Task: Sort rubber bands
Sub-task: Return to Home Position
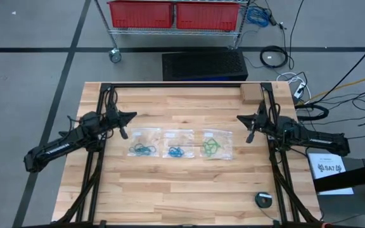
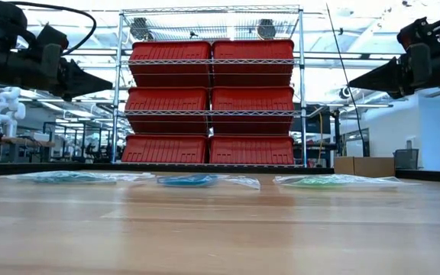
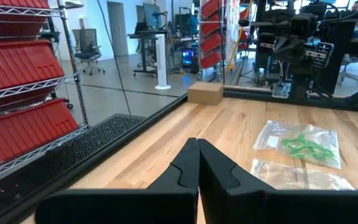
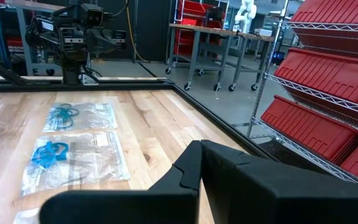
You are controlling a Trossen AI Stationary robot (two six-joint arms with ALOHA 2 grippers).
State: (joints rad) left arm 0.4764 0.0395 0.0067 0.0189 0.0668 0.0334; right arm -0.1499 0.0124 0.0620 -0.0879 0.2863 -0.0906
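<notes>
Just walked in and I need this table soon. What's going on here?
Nothing is being handled right now. The rubber bands lie sorted by colour in three clear bags, set in a row mid-table: teal, blue, green. The left claw and right claw hang shut above the sides, touching nothing.
</notes>
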